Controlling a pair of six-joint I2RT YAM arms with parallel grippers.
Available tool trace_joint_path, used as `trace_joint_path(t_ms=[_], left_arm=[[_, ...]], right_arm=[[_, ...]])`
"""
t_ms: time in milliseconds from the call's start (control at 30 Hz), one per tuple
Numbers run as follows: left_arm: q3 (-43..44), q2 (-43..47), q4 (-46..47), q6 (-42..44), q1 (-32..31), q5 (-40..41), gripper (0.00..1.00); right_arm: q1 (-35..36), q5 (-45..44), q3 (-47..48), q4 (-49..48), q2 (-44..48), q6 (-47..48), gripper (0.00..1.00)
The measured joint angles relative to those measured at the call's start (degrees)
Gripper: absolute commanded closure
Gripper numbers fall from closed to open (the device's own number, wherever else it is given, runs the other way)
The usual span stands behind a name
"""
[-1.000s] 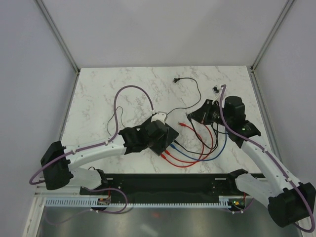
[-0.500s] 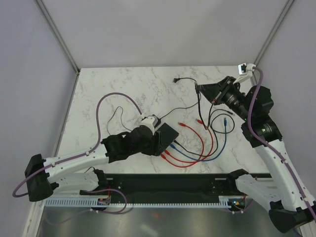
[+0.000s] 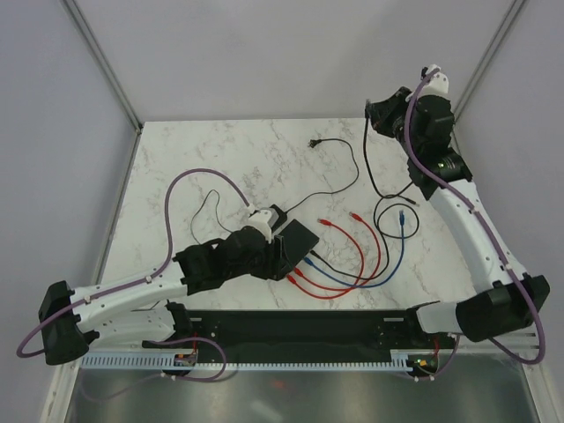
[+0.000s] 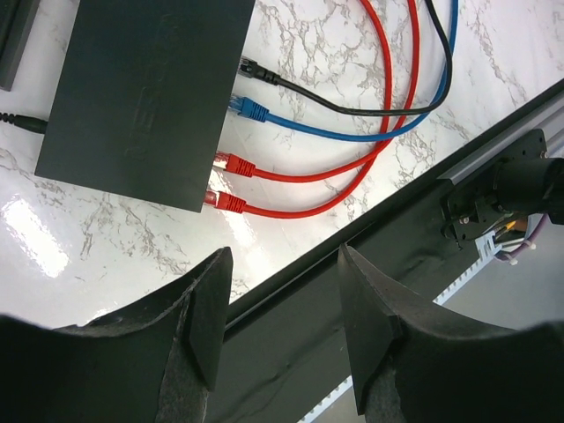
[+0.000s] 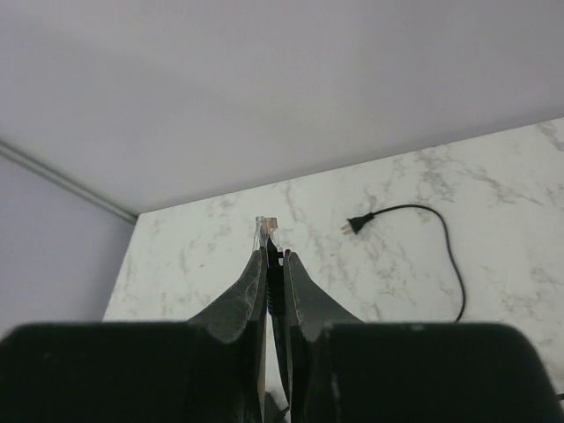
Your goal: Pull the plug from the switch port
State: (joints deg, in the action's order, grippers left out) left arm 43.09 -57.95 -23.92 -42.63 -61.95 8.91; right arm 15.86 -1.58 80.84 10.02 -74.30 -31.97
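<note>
Four plugs (image 4: pixel 231 161) seated in switch (image 4: pixel 145 88) ports: black, blue, two red. Switch flat on surface (image 3: pixel 220 150), just by left gripper (image 4: pixel 282 269), jaws spread, touching nothing. Right gripper (image 5: pixel 274 257) raised at far back, pinching clear plug (image 5: pixel 266 226). Advice: pin switch, press latch tab, pull straight out. Latch tabs and port faces hidden; which port held plug came from unclear.

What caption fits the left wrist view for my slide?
Open left claw near the switch, whose ports hold a black plug, a blue plug and two red plugs.
</note>
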Motion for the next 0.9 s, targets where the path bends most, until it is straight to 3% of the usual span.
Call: trace_joint_path(t_ms=[267,500,900], left_arm=[[-0.09,-2.47,2.12,0.33,0.0,-1.64,0.41],[0.0,-7.1,4.52,1.84,0.0,-3.65,0.41],[0.04,-12.41,9.97,3.15,0.02,-8.13,0.41]], right_arm=[[-11.69,-0.61,2.29,-3.17,-15.65,-0.09,1.0],[-19.43,0.52,4.55,-8.37,-26.73,-8.13,1.0],[-19.61,0.42,11.15,-15.72,-47.54,-15.13,1.0]])
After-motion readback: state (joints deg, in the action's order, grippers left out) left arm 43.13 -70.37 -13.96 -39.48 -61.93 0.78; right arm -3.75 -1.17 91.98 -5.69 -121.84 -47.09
